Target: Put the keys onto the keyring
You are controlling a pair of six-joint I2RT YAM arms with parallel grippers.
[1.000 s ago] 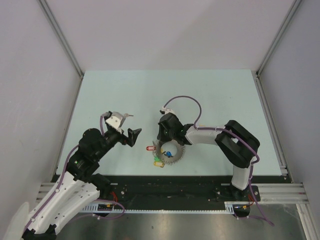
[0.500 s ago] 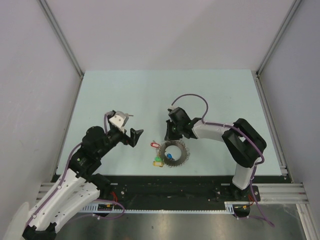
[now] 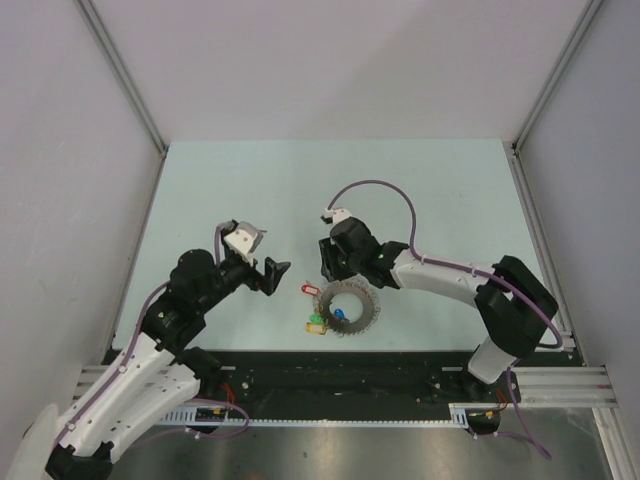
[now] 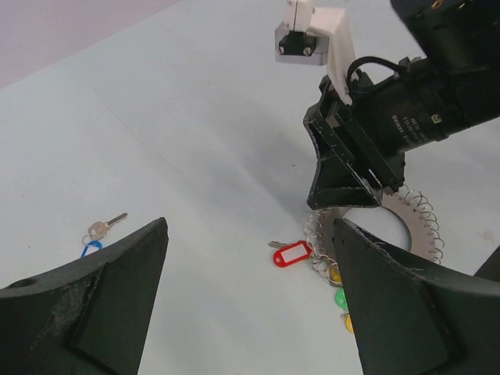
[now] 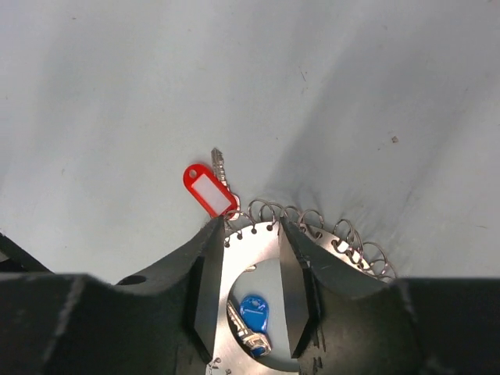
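The keyring (image 3: 347, 305), a flat grey ring fringed with wire loops, lies near the table's front. A red tag (image 3: 308, 290) with its key sticks out at its left, and green and yellow tags (image 3: 318, 322) hang at its near left. One key with a blue tag (image 5: 254, 312) lies inside the ring's hole. Another key with a blue tag (image 4: 98, 233) lies loose on the table, seen only in the left wrist view. My right gripper (image 5: 248, 226) hovers over the ring's far edge, jaws narrowly apart, clamping nothing. My left gripper (image 4: 250, 234) is open, left of the ring.
The pale table (image 3: 330, 190) is walled by grey panels, with metal rails at both sides. The right gripper (image 4: 351, 168) and the red tag (image 4: 293, 254) show in the left wrist view, just beyond my left fingers.
My right gripper has risen over the ring's far edge and the arm's elbow swung right. The ring shifted slightly. My left gripper barely moved.
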